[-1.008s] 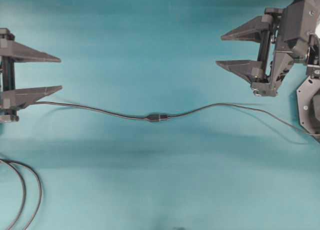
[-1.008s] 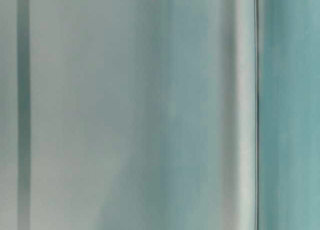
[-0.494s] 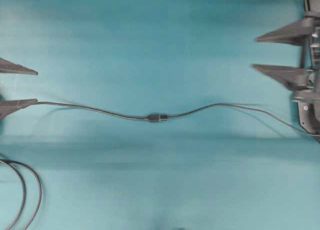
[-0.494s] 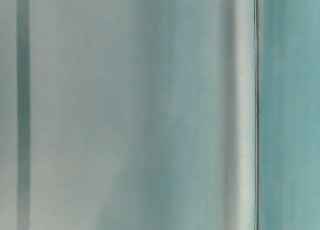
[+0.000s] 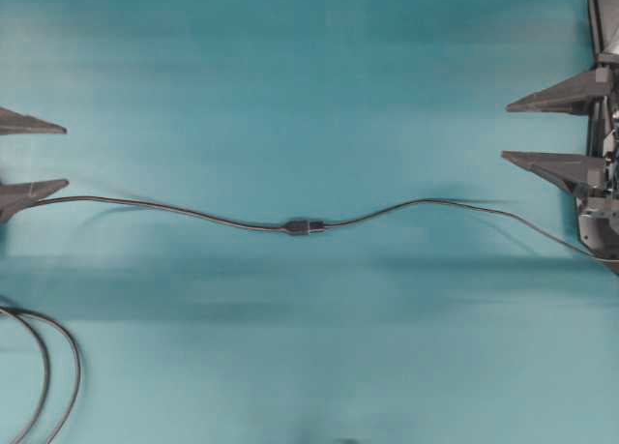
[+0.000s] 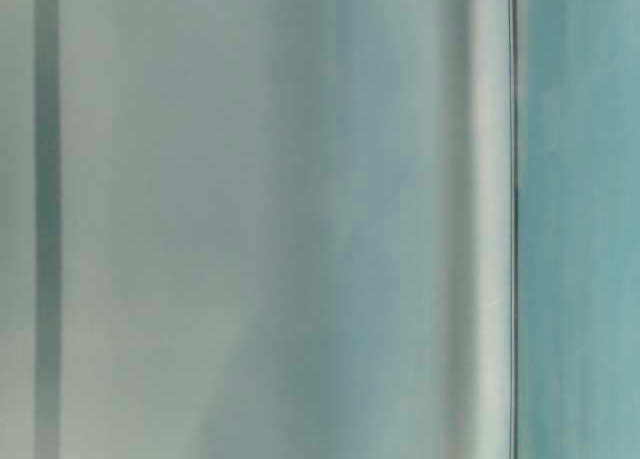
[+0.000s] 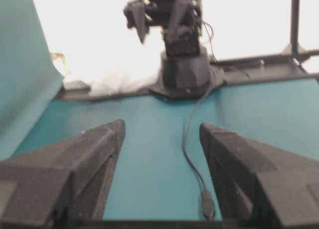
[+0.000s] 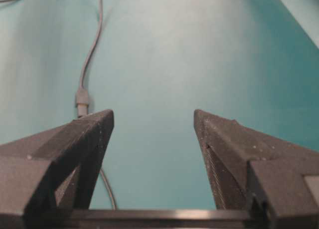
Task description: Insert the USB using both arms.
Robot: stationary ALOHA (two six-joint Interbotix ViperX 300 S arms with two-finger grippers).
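Overhead, the left gripper (image 5: 27,158) shows only as two dark pointed fingertips at the left edge, pointing right, spread wide apart with nothing between them. The right gripper (image 5: 513,130) sits at the right edge, its two triangular fingers pointing left, also spread wide and empty, with part of the wrist housing visible behind them. In the left wrist view, the left fingers (image 7: 79,169) fill the foreground, set wide, and the right arm (image 7: 174,39) stands far off, folded up above its base. In the right wrist view, the right fingers (image 8: 75,149) are likewise wide apart.
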